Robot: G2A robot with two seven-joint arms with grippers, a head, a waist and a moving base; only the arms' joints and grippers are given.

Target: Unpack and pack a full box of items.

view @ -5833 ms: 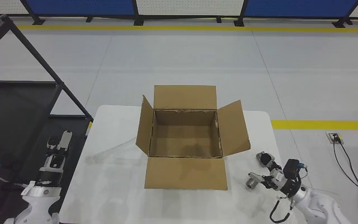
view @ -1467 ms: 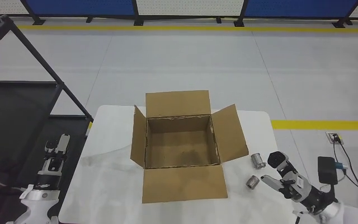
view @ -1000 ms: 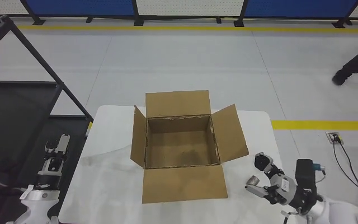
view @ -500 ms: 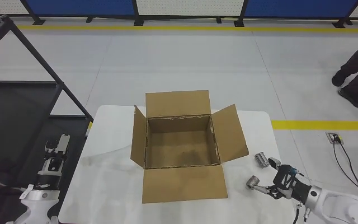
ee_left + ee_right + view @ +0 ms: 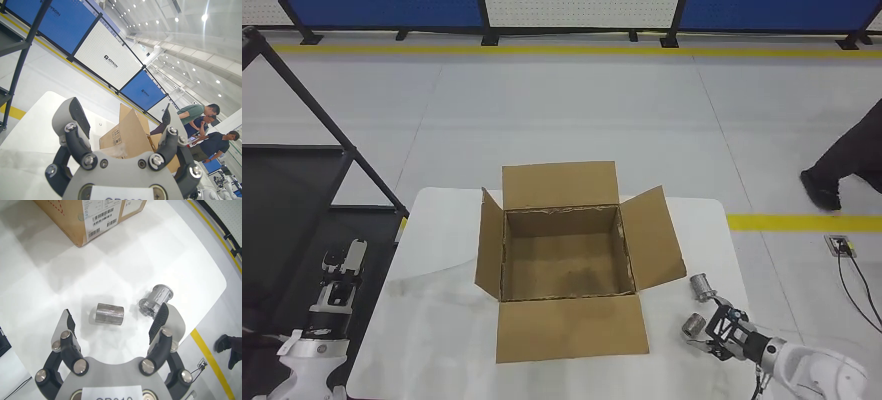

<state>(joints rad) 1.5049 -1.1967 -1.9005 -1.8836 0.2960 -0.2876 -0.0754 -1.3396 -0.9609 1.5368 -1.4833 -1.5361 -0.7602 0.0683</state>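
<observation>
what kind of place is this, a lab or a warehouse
Probably a large industrial hall set up as a robot test area: blue and white partition panels fence it off, a yellow line marks the floor, and rows of lights sit under a high roof.

Box (image 5: pixel 562 255) open at table (image 5: pixel 442 300) centre; right tool (image 5: pixel 715 327) beside metal cylinder (image 5: pixel 695 325).

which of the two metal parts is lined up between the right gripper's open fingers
The smooth plain cylinder; the slotted flanged part lies off to one side.
</observation>
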